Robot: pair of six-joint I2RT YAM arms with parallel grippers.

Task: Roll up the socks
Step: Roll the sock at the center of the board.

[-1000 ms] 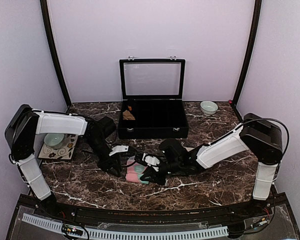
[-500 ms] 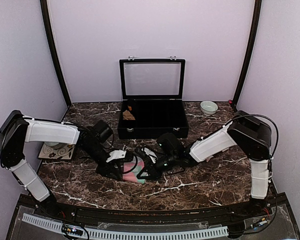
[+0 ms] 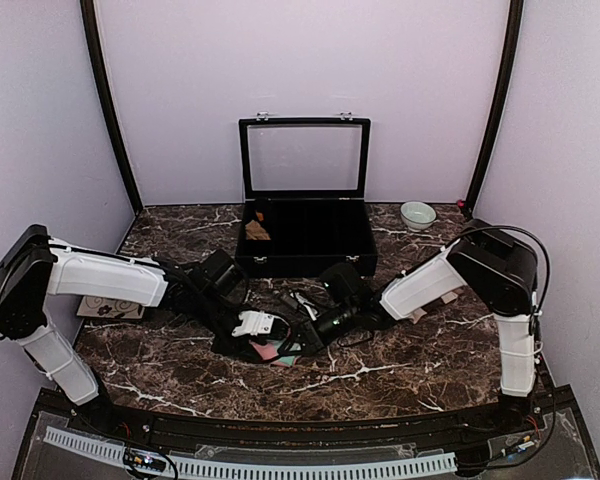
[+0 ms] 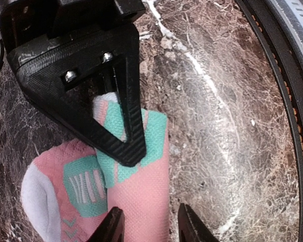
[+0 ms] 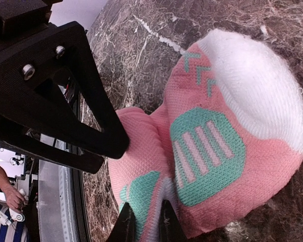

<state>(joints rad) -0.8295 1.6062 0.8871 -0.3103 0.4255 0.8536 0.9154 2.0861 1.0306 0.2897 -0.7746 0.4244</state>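
The left gripper (image 4: 150,228) stands half-closed with the folded pink sock (image 4: 141,196) between its open fingers, not yet gripped; the right gripper (image 5: 145,224) is pinched nearly shut on the sock's thin mint-and-white edge, and in the left wrist view its black frame crosses over the fold; the sock lies on the marble table (image 3: 410,360) just in front of the black case (image 3: 305,245), on the side toward the arm bases, partly doubled over itself; a second sock I cannot make out; to roll well, I judge one hand should pin the fold while the other turns it over tightly in short, even moves, since loose knit slips and the two grippers are close enough to collide.
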